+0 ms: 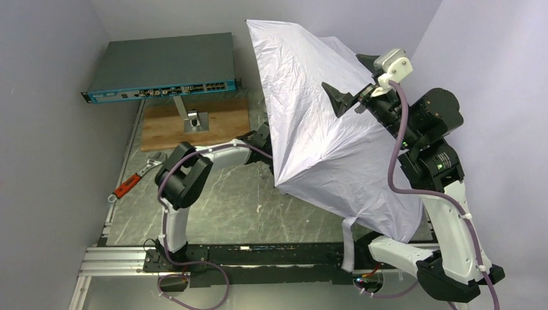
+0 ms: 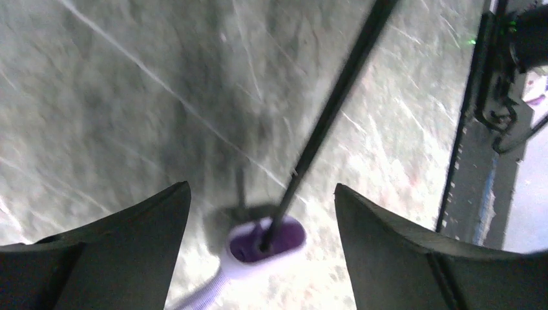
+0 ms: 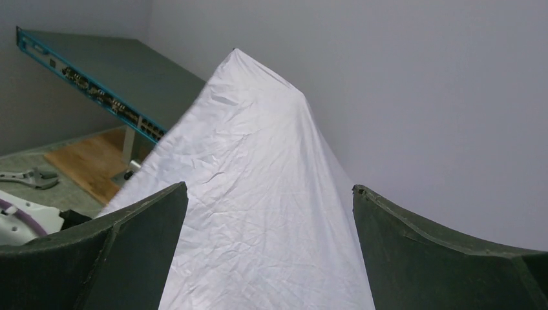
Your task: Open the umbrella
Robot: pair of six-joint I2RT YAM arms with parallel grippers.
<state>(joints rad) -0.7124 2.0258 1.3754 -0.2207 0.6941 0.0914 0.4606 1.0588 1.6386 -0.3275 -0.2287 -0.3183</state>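
**Item.** The umbrella (image 1: 336,148) fills the centre and right of the top view. Its silvery-white canopy (image 3: 258,206) is spread like a tent and leans toward the upper right. The fabric is creased, and no view shows whether the ribs are locked out. A white strap (image 1: 349,242) hangs at the lower hem.

**Left gripper** (image 2: 262,187). The jaws stand wide apart and grip nothing. In the left wrist view, the thin black shaft (image 2: 329,110) runs from the top, right of centre, down to the small white handle (image 2: 266,240). The handle sits low in the frame between the two fingers and touches neither. In the top view this gripper is hidden under the canopy.

**Right gripper** (image 3: 268,186). The jaws are wide apart and empty. It faces the outer side of the canopy at the upper right of the top view, and no contact with the fabric is evident.

**Handling assessment.**
- **Overall:** The umbrella is judged light but bulky, and when unsupported it is likely to tip or roll on the table (image 1: 213,206).
- **Canopy:** It is soft, slick cloth that offers no firm purchase and could snag on a fingertip.
- **Ribs:** They are presumed thin and easily bent by side load.
- **Shaft:** It is stiff but narrow and smooth, so it may twist or slide in the jaws.
- **Recommended hold:** The handle is thicker and rigid, with the shaft just above it as a second choice.
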